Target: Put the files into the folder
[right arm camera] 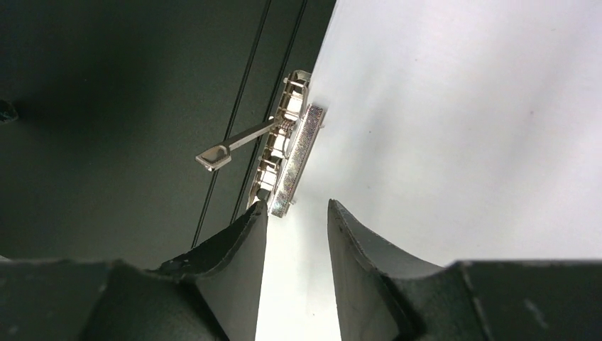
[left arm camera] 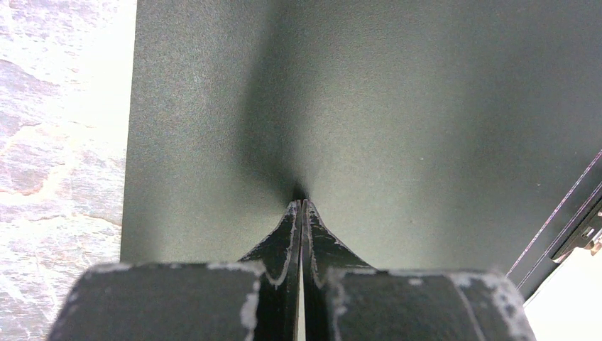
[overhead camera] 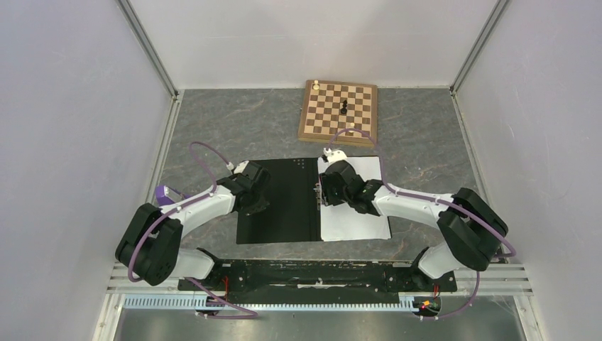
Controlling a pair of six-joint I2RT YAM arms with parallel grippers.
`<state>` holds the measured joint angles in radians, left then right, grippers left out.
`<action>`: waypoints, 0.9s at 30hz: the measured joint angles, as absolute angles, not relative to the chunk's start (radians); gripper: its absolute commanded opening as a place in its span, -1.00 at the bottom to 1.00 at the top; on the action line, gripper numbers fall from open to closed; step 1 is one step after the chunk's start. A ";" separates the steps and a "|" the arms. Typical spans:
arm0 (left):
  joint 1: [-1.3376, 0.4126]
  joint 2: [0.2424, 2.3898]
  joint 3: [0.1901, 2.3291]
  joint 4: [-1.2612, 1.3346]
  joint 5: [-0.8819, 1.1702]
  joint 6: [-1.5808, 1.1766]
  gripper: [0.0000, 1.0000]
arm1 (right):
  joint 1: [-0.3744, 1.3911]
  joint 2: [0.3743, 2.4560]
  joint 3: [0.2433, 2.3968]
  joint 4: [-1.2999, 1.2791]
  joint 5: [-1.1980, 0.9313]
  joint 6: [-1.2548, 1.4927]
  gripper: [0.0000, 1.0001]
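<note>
Two jobs now: your left fingers, pressed together, pin the folder beneath them. Your right fingers, spread, hover over the files, with the clip just ahead. Next, you likely need to clamp that clip.

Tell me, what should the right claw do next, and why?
Probably push the clip lever down: it sticks up, the white sheets already lie at the clip in the open folder, and the open right claw sits beside it.

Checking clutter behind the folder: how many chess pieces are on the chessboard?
2. A white piece stands at the chessboard's far-left corner; a black piece stands near its middle. The purple cable crosses the near edge and may hide another.
</note>
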<state>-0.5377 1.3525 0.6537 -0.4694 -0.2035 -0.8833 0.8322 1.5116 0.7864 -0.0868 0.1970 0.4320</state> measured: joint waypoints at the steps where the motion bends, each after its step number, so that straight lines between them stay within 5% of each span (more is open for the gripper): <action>1: -0.538 1.354 0.656 -0.471 -0.204 -0.883 -0.95 | 0.832 1.501 0.788 -0.100 0.203 0.430 -0.25; 14: -0.534 1.349 0.661 -0.479 -0.202 -0.884 -0.95 | 0.944 1.673 1.196 -0.319 0.377 0.338 -0.59; 27: -0.528 1.257 0.591 -0.484 -0.209 -0.918 -0.95 | 0.991 1.792 1.275 -0.466 0.456 0.242 -0.73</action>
